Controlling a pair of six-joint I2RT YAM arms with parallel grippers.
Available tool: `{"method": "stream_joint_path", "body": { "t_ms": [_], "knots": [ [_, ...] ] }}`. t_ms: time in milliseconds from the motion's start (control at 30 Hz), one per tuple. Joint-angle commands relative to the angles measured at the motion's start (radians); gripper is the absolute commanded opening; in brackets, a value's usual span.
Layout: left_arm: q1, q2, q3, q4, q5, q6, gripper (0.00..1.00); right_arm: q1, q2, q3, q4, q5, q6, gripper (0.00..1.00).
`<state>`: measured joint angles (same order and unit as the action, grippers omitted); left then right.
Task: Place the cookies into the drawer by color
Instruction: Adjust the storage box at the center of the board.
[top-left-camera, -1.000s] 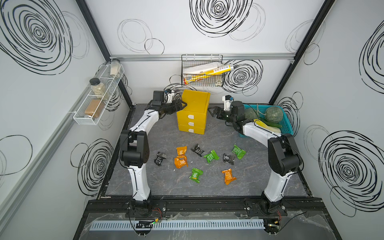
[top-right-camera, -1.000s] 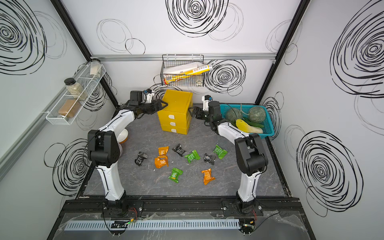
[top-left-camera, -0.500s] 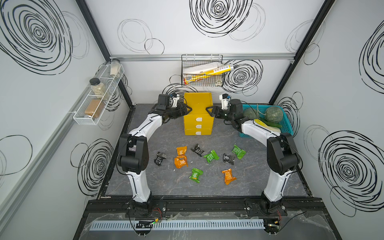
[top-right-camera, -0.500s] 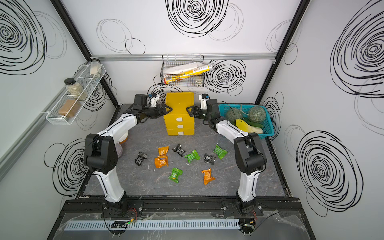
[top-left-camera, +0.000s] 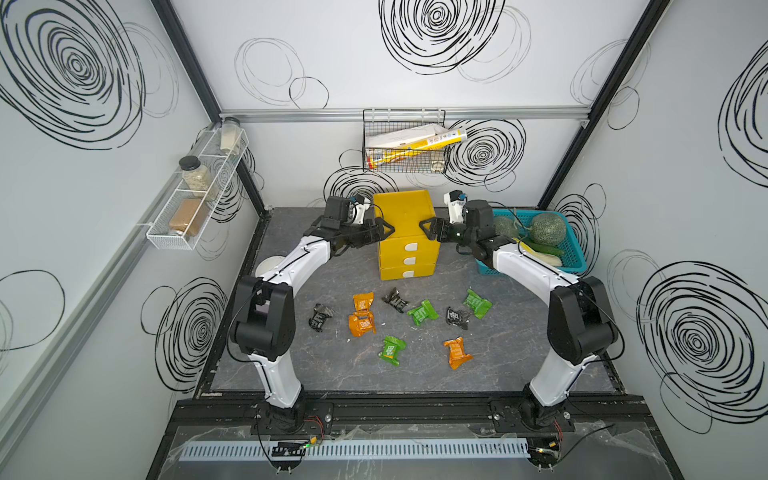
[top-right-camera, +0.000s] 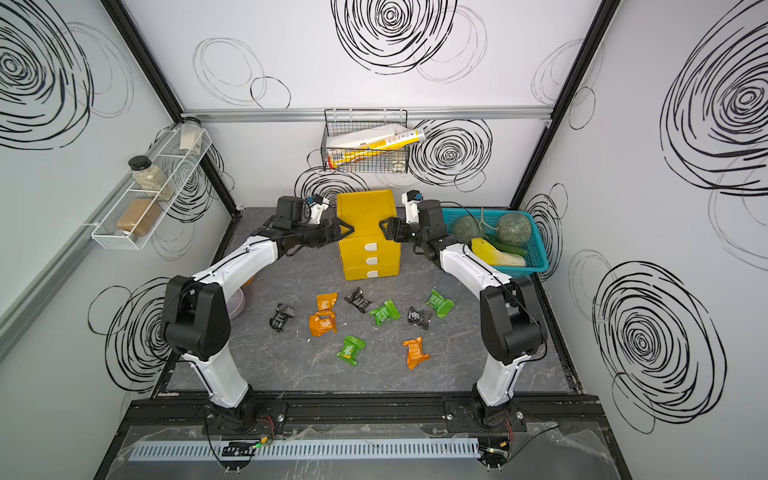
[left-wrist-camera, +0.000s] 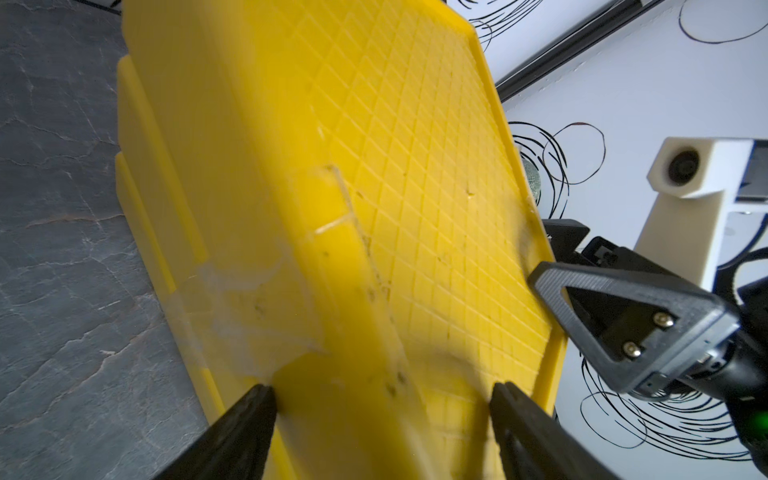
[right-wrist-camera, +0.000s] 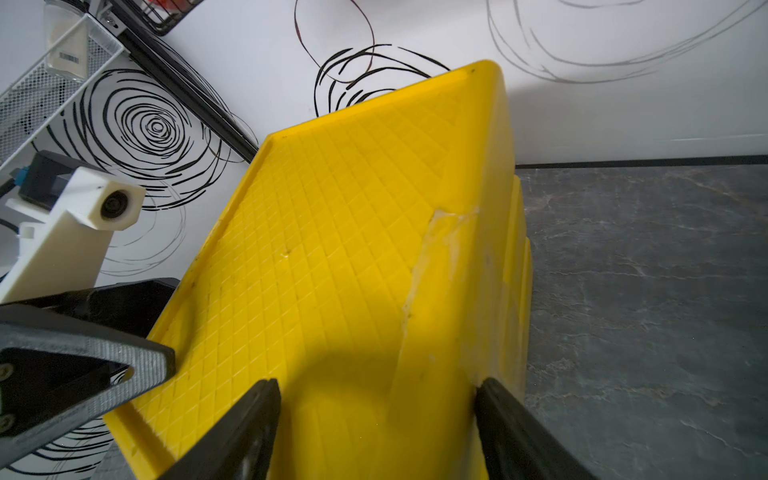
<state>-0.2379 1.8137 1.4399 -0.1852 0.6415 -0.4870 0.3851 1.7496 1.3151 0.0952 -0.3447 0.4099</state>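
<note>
The yellow drawer stands at the back of the table with all three drawers closed. My left gripper is open and presses on its left upper edge, jaws straddling that edge. My right gripper is open too, astride the right upper edge. The cookies lie loose in front of it: orange packets, green ones and black ones.
A teal basket with melons and vegetables stands right of the chest, close behind my right arm. A wire basket hangs on the back wall above the chest. A wire shelf with jars lines the left wall. A pale dish lies under my left arm.
The chest has turned from an angled stance to face the front squarely and shifted slightly right. Both grippers have closed in on its two sides.
</note>
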Motion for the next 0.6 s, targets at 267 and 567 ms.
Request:
{"method": "stream_joint_path", "body": {
  "t_ms": [267,567],
  "knots": [
    [0.105,-0.093,0.041,-0.066,-0.069,0.014,0.99,0.018,-0.317,-0.133,-0.071,0.258,-0.072,0.85],
    [0.109,-0.271,-0.112,-0.018,-0.100,0.030,0.99,0.108,-0.487,-0.287,-0.129,0.354,0.026,0.82]
  ]
}}
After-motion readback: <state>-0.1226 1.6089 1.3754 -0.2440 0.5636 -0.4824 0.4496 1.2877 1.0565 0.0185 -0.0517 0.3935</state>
